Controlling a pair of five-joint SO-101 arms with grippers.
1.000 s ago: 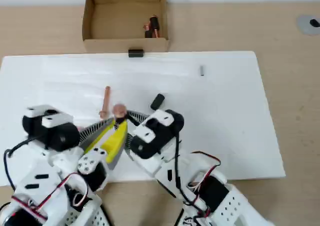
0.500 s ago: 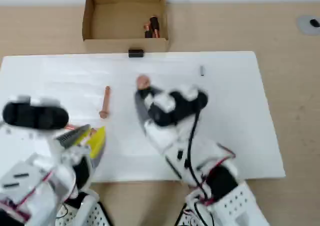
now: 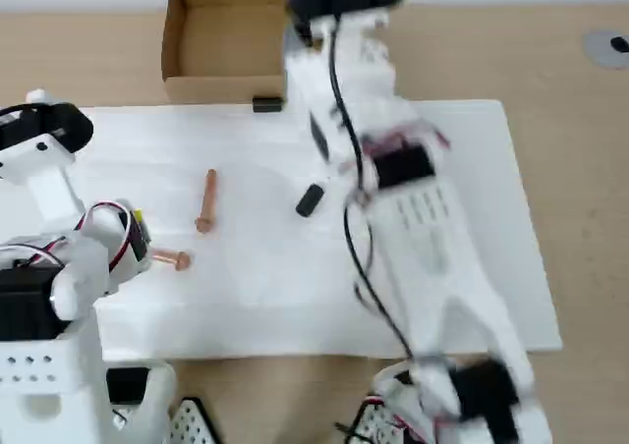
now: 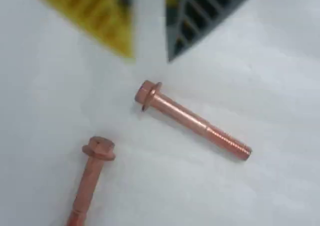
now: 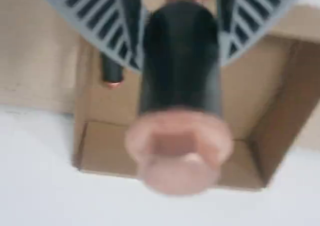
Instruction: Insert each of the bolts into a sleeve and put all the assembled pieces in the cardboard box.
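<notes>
When looking down from above, can see the right arm [image 3: 403, 198] stretched over the white sheet [image 3: 472, 267] to the cardboard box [image 3: 175, 41], with the wrist above the box's right wall. Was about midway up the sheet a second ago, close against the left arm [image 3: 59, 267], and half a second ago was only a little farther up the sheet. Finds the left arm now drawn back to the sheet's left edge. Leaves in plain sight a first bolt [image 3: 206, 200] lying lengthwise up the sheet and a second bolt [image 3: 172, 258] just beside the left arm, plus a loose sleeve [image 3: 310, 199] near the sheet's middle and a spare sleeve [image 3: 266, 104] against the box's front wall. From the left wrist, shows the left gripper [image 4: 150, 21] spread apart and empty above both bolts, which lie apart on the sheet. From the right wrist, shows the right gripper [image 5: 180, 6] clamped on the held sleeve [image 5: 180, 61], with a bolt head [image 5: 177, 151] sticking out of its end, the open box behind it and a finished piece [image 5: 111, 73] inside.
</notes>
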